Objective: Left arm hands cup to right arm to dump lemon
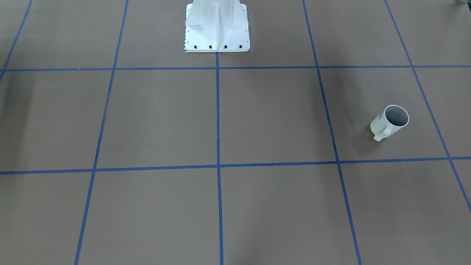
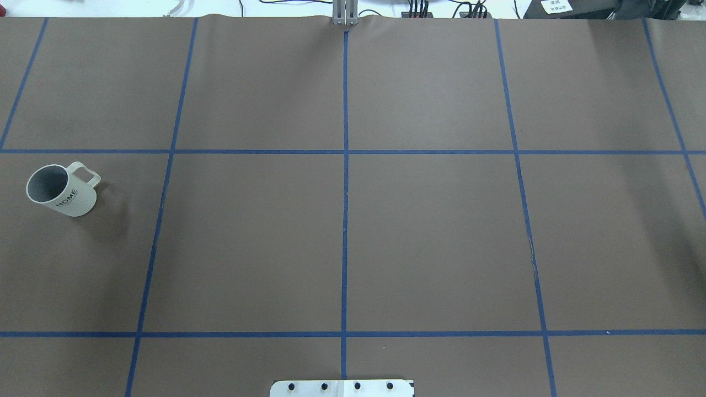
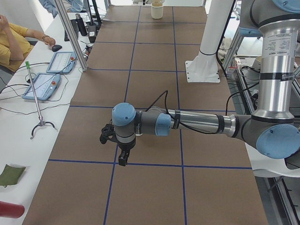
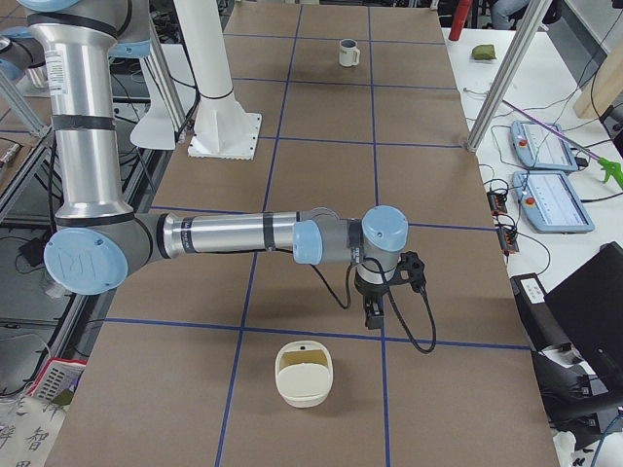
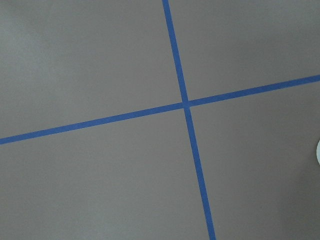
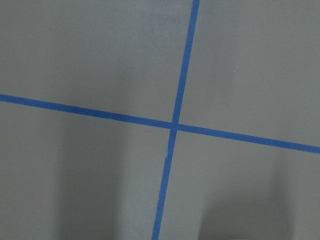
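The white "HOME" cup (image 2: pixel 60 190) stands upright on the brown table at the overhead view's left, handle towards the far side. It also shows in the front-facing view (image 1: pixel 390 121) and, far off, in the exterior right view (image 4: pixel 348 53). Its inside looks grey and no lemon shows. My left gripper (image 3: pixel 122 161) hangs over a blue tape line, seen only from the side, so I cannot tell whether it is open or shut. My right gripper (image 4: pixel 374 319) points down near a cream container and I cannot tell its state either. The cup is hidden in the exterior left view.
A cream container (image 4: pixel 304 373) with a yellowish inside sits on the table just in front of my right gripper; it also shows far off in the exterior left view (image 3: pixel 157 9). The white robot base (image 1: pixel 217 27) stands at the middle of the table's edge. An operator (image 3: pixel 11 40) sits at the side bench.
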{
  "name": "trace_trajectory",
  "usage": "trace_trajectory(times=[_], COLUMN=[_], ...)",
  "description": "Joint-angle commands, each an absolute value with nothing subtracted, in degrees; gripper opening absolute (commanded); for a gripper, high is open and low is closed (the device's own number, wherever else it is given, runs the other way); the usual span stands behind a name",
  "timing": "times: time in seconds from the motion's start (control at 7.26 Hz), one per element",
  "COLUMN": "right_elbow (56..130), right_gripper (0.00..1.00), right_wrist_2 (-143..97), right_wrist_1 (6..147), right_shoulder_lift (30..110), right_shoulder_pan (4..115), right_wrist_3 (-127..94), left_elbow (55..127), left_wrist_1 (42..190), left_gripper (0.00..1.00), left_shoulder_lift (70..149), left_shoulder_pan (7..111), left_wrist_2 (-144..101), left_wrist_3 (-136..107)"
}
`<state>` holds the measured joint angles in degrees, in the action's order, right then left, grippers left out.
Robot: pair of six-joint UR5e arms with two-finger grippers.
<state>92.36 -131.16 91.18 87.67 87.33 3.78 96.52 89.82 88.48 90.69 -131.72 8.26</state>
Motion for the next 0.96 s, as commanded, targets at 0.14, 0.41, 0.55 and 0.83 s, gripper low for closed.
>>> trace_trajectory(times=[0.14, 0.41, 0.55, 0.83], right_elbow=[91.0, 91.3, 92.0, 92.6], right_gripper=[1.00, 1.00, 1.00, 1.00], right_wrist_2=[-131.4, -129.2, -129.1, -129.7], right_wrist_1=[90.7, 90.4, 90.4, 90.4], right_shoulder_lift=[90.6, 91.6, 91.6, 91.6], right_shoulder_pan=[87.1, 87.1, 87.1, 87.1], right_wrist_3=[3.9, 3.9, 3.9, 3.8], left_elbow=[96.5, 96.6, 96.5, 96.5], left_wrist_1=[89.8, 89.8, 89.8, 89.8], left_gripper=[1.00, 1.00, 1.00, 1.00], left_shoulder_lift=[88.5, 88.5, 88.5, 88.5], left_shoulder_pan=[90.6, 90.7, 90.6, 90.6], left_wrist_2=[-131.7, -131.7, -131.7, -132.1], left_wrist_3=[8.3, 8.3, 8.3, 8.3])
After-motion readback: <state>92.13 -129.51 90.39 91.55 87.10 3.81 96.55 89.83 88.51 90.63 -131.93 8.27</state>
